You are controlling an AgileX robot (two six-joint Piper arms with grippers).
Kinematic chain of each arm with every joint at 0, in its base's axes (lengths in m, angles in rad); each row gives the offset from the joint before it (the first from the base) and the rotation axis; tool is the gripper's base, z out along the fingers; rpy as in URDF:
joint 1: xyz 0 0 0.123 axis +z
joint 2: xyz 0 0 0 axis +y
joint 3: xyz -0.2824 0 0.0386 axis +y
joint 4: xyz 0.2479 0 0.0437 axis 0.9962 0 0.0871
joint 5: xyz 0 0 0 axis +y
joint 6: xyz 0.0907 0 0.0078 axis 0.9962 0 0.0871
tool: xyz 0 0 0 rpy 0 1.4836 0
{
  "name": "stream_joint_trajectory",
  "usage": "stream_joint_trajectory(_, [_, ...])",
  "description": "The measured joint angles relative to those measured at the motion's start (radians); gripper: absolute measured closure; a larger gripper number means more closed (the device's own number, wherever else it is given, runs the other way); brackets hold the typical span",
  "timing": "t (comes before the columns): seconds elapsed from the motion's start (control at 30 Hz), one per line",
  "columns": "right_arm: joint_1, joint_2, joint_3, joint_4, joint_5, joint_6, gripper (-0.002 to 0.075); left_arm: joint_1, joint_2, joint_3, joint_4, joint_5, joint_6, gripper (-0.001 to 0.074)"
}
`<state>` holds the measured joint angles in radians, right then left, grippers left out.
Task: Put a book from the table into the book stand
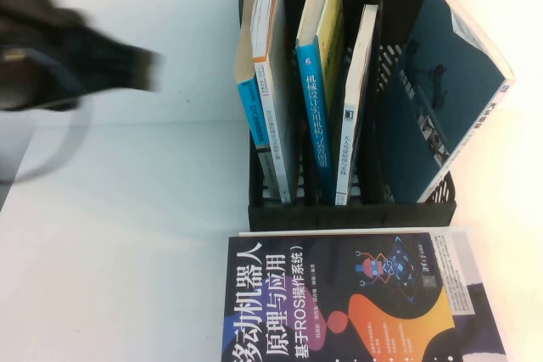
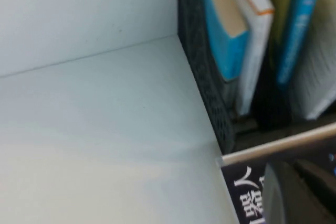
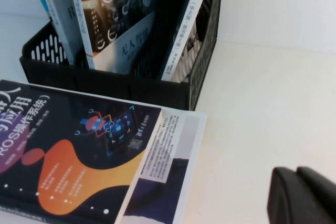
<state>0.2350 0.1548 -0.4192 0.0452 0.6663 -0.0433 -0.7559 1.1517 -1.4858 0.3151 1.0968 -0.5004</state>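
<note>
Item 1, left gripper (image 1: 140,69): mine, clenched shut. It hangs above the table (image 1: 127,252) at about 10 o'clock in the high view, well apart from the book stand (image 1: 348,214), and shows there as a dark blur.

Item 2, right gripper (image 3: 302,195): mine, well above the table at roughly 4 o'clock of the stand. Only a dark tip shows in the right wrist view, and it is clenched shut, holding nothing.

Item 3, the book (image 1: 356,99): white cover with a black-grey-gold graphic. It stands upright in the stand, in the slot just left of the tilted teal book (image 1: 450,91).

Item 4, book stand: black, at 12 to 1 o'clock on the table. The slots at its 9 o'clock side hold the blue-spined books (image 1: 316,116).

Item 5, navy book (image 1: 356,303): lies flat on the table at 6 o'clock of the stand, its far edge just beside the stand's front wall.
</note>
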Motion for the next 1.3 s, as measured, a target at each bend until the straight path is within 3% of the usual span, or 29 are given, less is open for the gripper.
stream_joint_trajectory(0.2, [0.0,0.0,0.0,0.0,0.0,0.0,0.0729,0.406,-0.206,0.349,-0.286,-0.369,0.107,0.0738])
stream_joint_trajectory(0.4, [0.0,0.0,0.0,0.0,0.0,0.0,0.0729,0.642,-0.479,0.723,-0.303,-0.636,0.122,0.0738])
stream_joint_trajectory(0.73, [0.0,0.0,0.0,0.002,0.0,0.0,0.0729,0.836,-0.9,1.131,-0.231,-0.723,0.137,0.0738])
stream_joint_trajectory(1.07, [0.0,-0.001,0.0,0.002,0.0,0.0,0.0729,0.857,-1.16,1.501,-0.332,-1.002,0.1,0.0738])
stream_joint_trajectory(1.3, [0.0,-0.002,0.002,0.002,0.001,0.0,0.0729,0.857,-1.161,1.507,-0.334,-0.799,0.082,0.0738])
